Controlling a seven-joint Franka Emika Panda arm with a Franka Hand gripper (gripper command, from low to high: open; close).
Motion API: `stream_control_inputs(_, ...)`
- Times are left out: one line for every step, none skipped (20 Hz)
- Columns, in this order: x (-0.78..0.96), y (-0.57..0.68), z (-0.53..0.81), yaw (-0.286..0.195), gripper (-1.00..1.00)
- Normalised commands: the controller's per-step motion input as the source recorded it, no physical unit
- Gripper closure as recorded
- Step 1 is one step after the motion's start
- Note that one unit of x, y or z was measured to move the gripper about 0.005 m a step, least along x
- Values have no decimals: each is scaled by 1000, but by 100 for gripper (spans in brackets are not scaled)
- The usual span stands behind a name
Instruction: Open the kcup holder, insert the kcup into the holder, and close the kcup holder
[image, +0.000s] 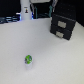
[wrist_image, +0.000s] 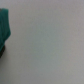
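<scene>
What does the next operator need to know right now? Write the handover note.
Gripper: not clearly visible in either view, so its state cannot be told; the wrist view shows mostly bare table with a blurred green patch at one edge.
Kcup: standing alone on the white table, near the front, well apart from the holder.
Kcup holder: at the exterior view's right rear, both drawer fronts appear shut.
Done: nothing yet, judging by the layout.
Left: open the holder, insert the kcup, close the holder.

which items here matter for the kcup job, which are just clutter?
Job:
- kcup holder, black, both fronts shut
- kcup, green top, alone on the table

Not job:
- white upright object at the back
- dark gear behind it, too blurred to name
</scene>
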Motion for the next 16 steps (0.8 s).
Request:
stream_control_inputs(-257,608,93,-153,-100)
stream_control_inputs(-277,627,81,-161,-100)
stream_control_inputs(-276,627,75,-162,-100)
stream_control_inputs(-277,627,76,-163,-100)
stream_control_inputs(-278,633,72,-164,-100)
stream_control_inputs(-285,659,53,-166,-100)
stream_control_inputs(-262,693,27,-167,-100)
stream_control_inputs(-224,730,13,-170,-100)
stream_control_inputs(-185,748,13,-175,-100)
stream_control_inputs(-182,746,10,-183,-100)
stream_control_inputs(-131,765,15,-183,-100)
stream_control_inputs(-115,770,13,-186,-100)
stream_control_inputs(-122,774,14,-185,-100)
stream_control_inputs(-148,772,13,-180,-100)
stream_control_inputs(-171,771,8,-177,-100)
stream_control_inputs(-198,768,-7,-175,-100)
